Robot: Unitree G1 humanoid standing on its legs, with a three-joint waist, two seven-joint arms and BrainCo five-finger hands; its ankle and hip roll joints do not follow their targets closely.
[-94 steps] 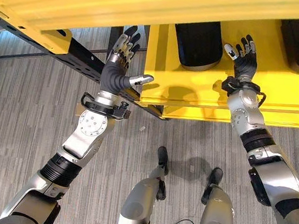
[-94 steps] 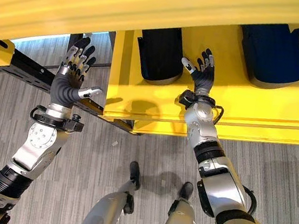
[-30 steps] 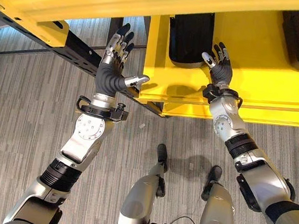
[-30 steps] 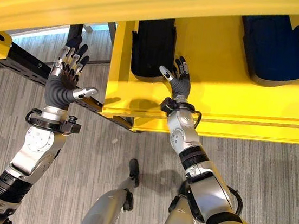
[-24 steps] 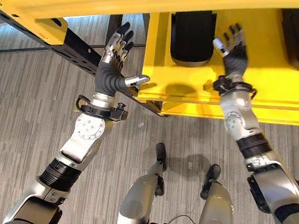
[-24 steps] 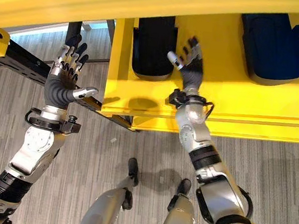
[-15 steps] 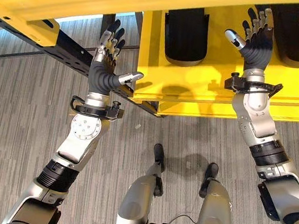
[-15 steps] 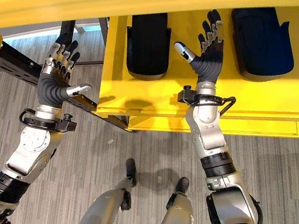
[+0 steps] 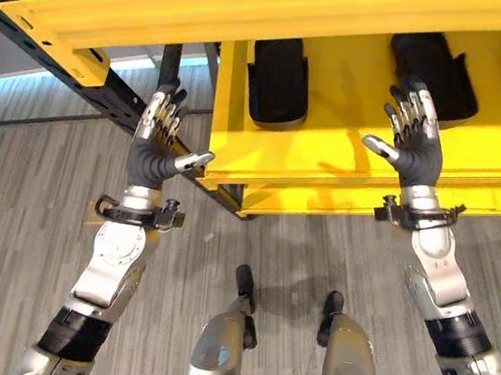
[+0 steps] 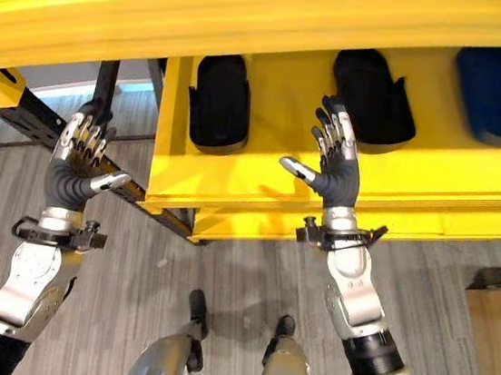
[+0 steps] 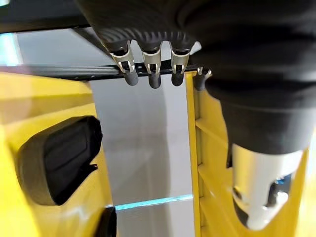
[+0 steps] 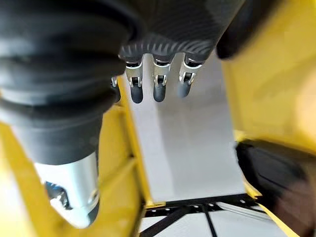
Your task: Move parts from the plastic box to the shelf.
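Observation:
A yellow shelf (image 9: 327, 160) stands before me with dark moulded parts lying on it. One black part (image 9: 277, 81) lies near the shelf's left end and a second black part (image 9: 434, 68) to its right. A dark blue part (image 10: 497, 81) lies further right. My right hand (image 9: 416, 158) is raised in front of the shelf's front edge, just below the second part, fingers straight and holding nothing. My left hand (image 9: 154, 153) is up beside the shelf's left end, open and holding nothing. The left wrist view shows a black part (image 11: 59, 158) past straight fingers (image 11: 150, 74).
A yellow upper beam (image 9: 255, 5) overhangs the shelf. A black frame rail (image 9: 124, 99) runs diagonally behind my left hand. A brown wooden box edge (image 10: 496, 309) shows at the lower right. Grey striped floor (image 9: 28, 215) lies below.
The camera has shifted, so more of the shelf shows. My right hand has risen at the shelf's front edge. Both hands stay open and hold nothing.

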